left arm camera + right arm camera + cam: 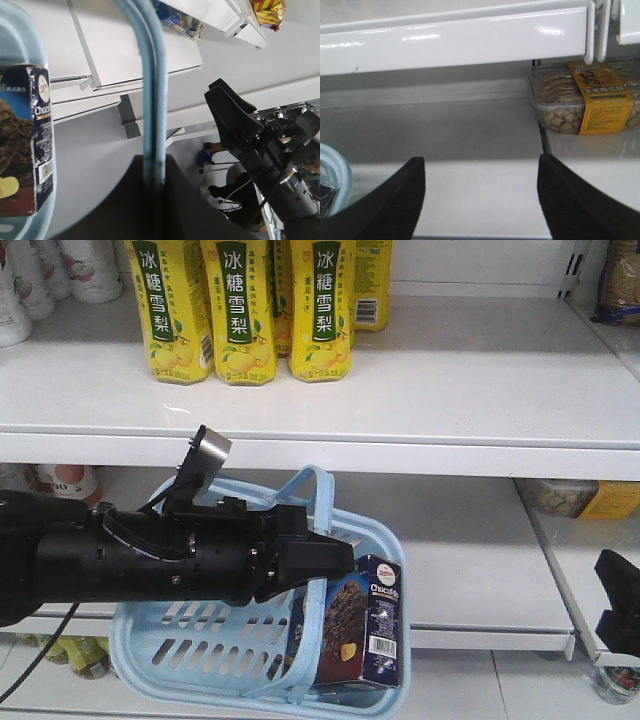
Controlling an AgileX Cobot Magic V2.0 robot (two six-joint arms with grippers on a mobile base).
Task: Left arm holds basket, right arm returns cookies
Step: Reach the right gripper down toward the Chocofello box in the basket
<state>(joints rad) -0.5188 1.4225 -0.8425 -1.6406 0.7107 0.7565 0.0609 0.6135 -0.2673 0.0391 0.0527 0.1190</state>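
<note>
1. The basket [200, 655] was held up in front of the shelving by the left arm [120, 565]. The left gripper [335, 562] was clamped on one loop handle [152, 75], which was seen in the left wrist view running straight into the closed jaws.
2. This grip was judged to keep the basket steady and its opening reachable from the right.
3. The cookies [362, 625] were found upright inside the basket, against its right end wall, with the barcode side turned outward.
4. The right gripper [480, 200] was spread wide with nothing between its fingers. It was kept to the right of the basket, apart from the carton, and was faced toward the lower shelf [470, 135].
5. The carton was judged not yet taken, so a reach leftward into the basket was thought to be needed first.
6. A snack tray [582, 97] was noted on the adjoining shelf to the right.
</note>
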